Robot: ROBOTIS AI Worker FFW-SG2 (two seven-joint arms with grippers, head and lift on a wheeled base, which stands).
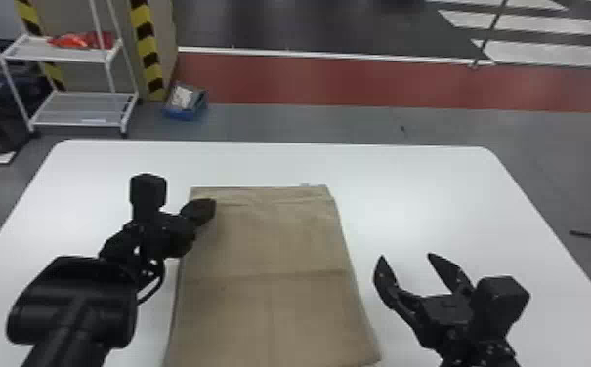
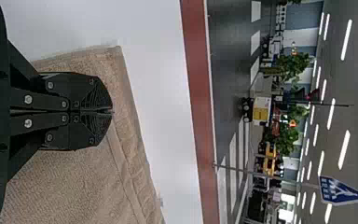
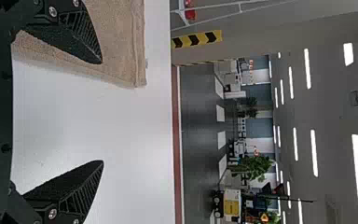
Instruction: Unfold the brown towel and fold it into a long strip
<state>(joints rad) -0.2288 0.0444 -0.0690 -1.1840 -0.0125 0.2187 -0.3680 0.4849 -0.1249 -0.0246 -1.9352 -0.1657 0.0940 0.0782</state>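
Left gripper [image 1: 208, 206] has its fingers pressed together at the far left corner of the towel [image 1: 269, 239], and I can't tell whether any cloth is caught between them. I see the towel lying flat on the table [image 1: 416, 195], brown and oblong, with a crease running across it and slight ripples near its far edge. Right gripper [image 1: 406, 254], fingers spread, hangs beside its right edge.

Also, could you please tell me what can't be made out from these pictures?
- Near left corner of the brown towel: head view, cut off by bottom edge.
- Cloth under the left gripper: left wrist view, hidden by its fingers.
- Pale speck at far edge: head view, too small to identify.
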